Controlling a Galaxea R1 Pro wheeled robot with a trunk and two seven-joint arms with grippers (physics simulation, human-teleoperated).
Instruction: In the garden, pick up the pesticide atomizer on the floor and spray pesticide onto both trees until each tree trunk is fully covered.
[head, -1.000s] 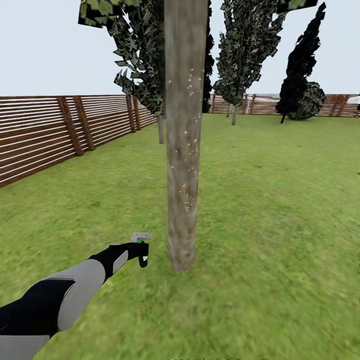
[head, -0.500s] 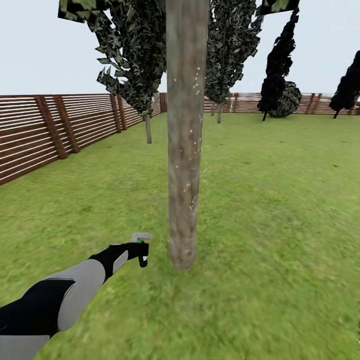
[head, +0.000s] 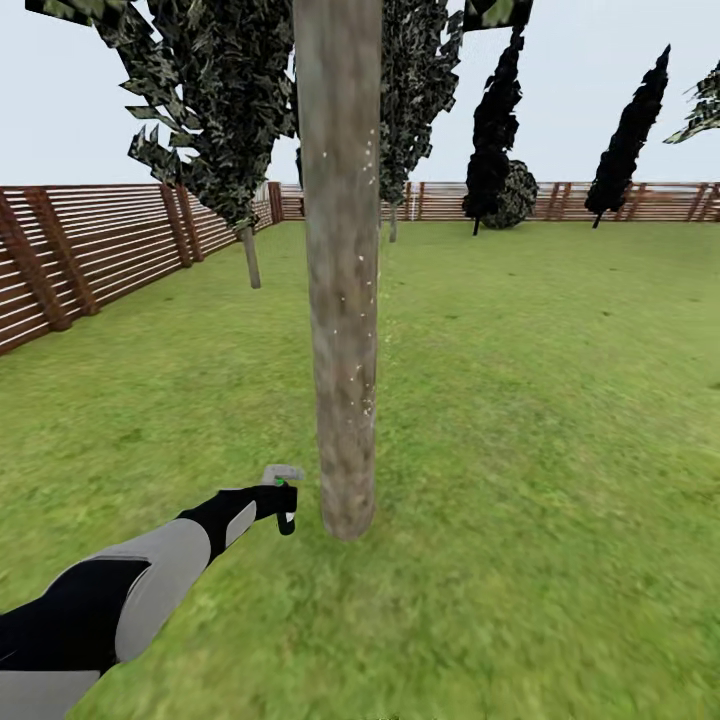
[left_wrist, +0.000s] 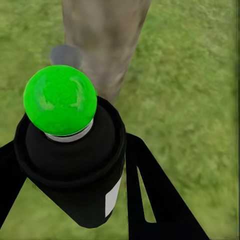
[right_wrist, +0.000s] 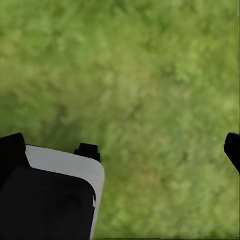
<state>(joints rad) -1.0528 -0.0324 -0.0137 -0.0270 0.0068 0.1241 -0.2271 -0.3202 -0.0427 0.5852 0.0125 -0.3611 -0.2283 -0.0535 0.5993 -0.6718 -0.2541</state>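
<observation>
the left gripper (head: 283, 500) is clamped on the pesticide atomizer (left_wrist: 70, 155), held low and just beside the base of the tree trunk (head: 340, 300) on the lawn (head: 550, 450), probably so spray lands on the bark.

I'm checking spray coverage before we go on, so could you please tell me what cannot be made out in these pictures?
- Tree trunk: its top is cut off by the head view's upper edge, and its far side faces away.
- Pesticide atomizer: too small in the head view to show its nozzle.
- Right gripper: its fingertips sit at the right wrist view's edges, over grass.
</observation>
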